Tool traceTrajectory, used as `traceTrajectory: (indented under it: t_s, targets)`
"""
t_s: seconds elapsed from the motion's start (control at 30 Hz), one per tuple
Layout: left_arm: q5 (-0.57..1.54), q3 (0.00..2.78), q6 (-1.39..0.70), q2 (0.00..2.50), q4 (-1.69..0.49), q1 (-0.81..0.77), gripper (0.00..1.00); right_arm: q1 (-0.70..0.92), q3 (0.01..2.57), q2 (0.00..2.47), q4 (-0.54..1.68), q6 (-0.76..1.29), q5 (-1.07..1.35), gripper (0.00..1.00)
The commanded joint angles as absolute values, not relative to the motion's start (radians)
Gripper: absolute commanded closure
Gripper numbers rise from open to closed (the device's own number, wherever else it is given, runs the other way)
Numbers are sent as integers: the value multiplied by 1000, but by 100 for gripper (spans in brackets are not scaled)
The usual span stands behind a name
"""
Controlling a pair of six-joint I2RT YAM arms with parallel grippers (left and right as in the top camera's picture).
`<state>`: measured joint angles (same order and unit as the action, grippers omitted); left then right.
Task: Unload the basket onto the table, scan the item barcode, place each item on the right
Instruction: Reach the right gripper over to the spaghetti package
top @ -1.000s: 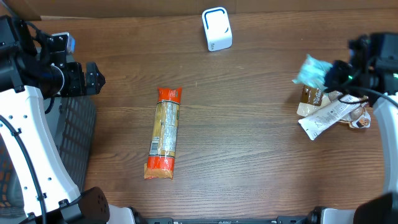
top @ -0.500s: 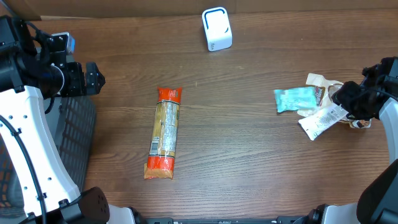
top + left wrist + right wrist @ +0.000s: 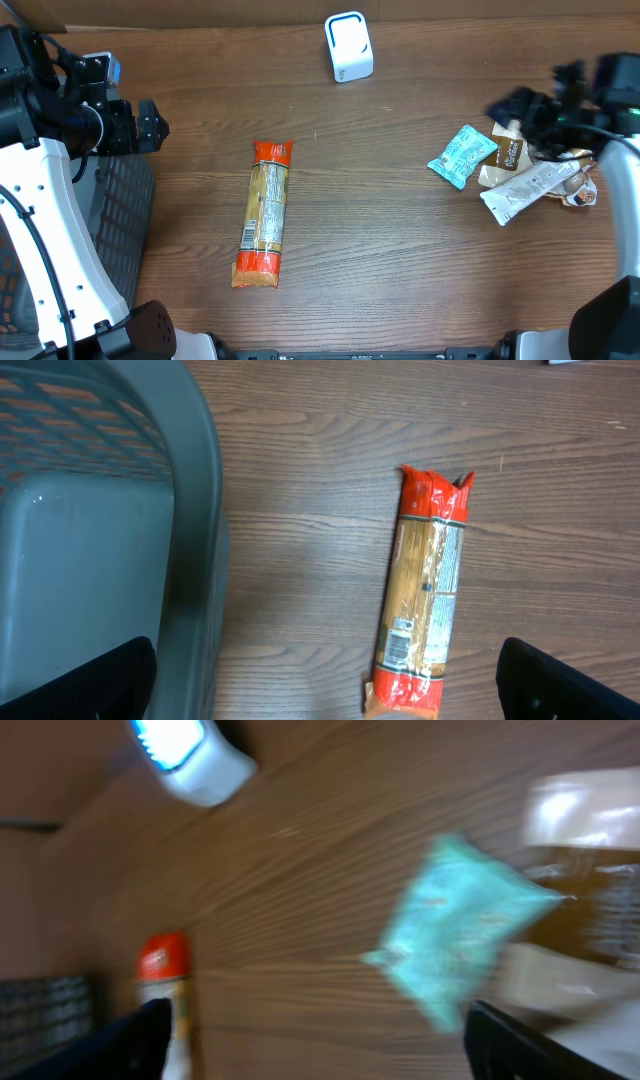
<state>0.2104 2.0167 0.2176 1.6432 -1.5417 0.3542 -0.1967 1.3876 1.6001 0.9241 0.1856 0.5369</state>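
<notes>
From above, the scanner (image 3: 348, 47) was seen at the far edge of the table (image 3: 400, 270). A long orange packet (image 3: 264, 213) was laid left of centre, its long axis running from far side to near side. A teal packet (image 3: 462, 155) was found flat on the wood, just beside a pile of other packets (image 3: 535, 185) on the right. The right gripper (image 3: 525, 105) was blurred above that pile, near the teal packet. The left gripper (image 3: 150, 125) was held over the basket (image 3: 120, 230), well apart from both packets.

In the left wrist view, the long orange packet was shown beyond the basket wall, with a white label facing up near one end. The left gripper's fingers (image 3: 90, 680) were spread wide, and nothing was held.

In the right wrist view, which was badly blurred, the teal packet (image 3: 455, 930) was seen free on the table ahead. The right gripper's fingers (image 3: 120, 1040) were widely parted, and nothing was gripped.

The right arm was judged much the nearer to the teal packet. The scanner was placed farther out from that packet and toward the left arm's side.
</notes>
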Motion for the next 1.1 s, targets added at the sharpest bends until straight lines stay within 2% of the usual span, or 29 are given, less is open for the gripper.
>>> traceTrajectory:
  t_s: [0.0,0.1,0.4,0.57,0.87,1.07]
  targets:
    - [226,2017,240,1648,-1540,353,0,-37,1395,1612,864,187,686,0]
    - [226,2017,240,1648,-1539,353,0,104,1394,1658,812,196,685,0]
    - [226,2017,240,1648,-1539,353,0,470,1394,1915,564,420,682,0]
    - [226,2017,240,1648,-1539,353,0,592,1394,2012,471,530,605,2]
    - [226,2017,240,1648,-1540,353,0,741,1394,2145,315,671,431,16]
    - [226,2017,240,1648,-1539,353,1,794,1394,2203,250,734,381,34]
